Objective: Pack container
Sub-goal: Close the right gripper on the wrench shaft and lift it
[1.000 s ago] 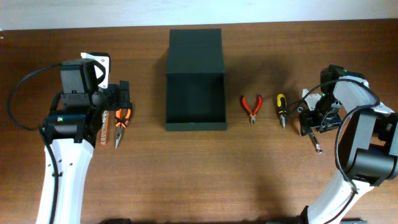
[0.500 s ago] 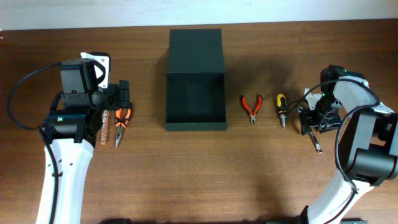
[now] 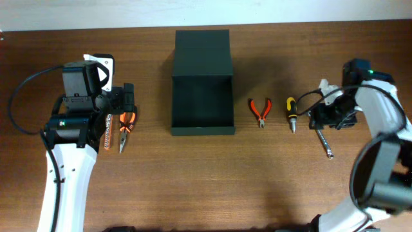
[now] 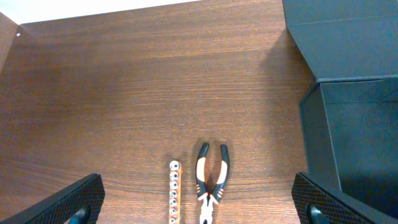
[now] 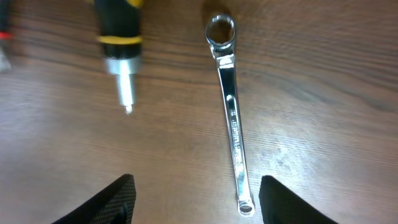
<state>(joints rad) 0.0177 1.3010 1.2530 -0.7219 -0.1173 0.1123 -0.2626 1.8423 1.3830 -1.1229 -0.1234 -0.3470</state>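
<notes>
— Which step is going on here?

— Judging by the layout, the packing is only just beginning. The container (image 3: 201, 131) is sitting mid-table between two groups of tools, its flap lid (image 3: 202, 53) lying open toward the far edge, and nothing is showing inside it. Every tool is lying out on the table (image 3: 193, 187).

— What is the right arm doing?

— The right gripper (image 5: 202, 202) is hovering over the wrench (image 5: 231, 118), its two fingers standing wide apart, gripping nothing and touching nothing. The wrench is lying lengthwise between them, a little off centre, with the screwdriver (image 5: 118, 43) just beside it.

— So what is the next move calling for?

— Probably a straight descent so the fingers are straddling the thin shank, then a squeeze across it. The wrench is lying flat on the wood, so the tips will likely need to come almost down to the surface, and a slip looks like the main risk. After that comes a carry past the screwdriver and the red pliers (image 3: 260, 111) to the container.

— And the left one?

— The left gripper (image 4: 199, 205) is likewise spread wide and empty, hanging above the orange-handled pliers (image 4: 210, 186) and what looks like a strip of sockets (image 4: 175, 193).
</notes>
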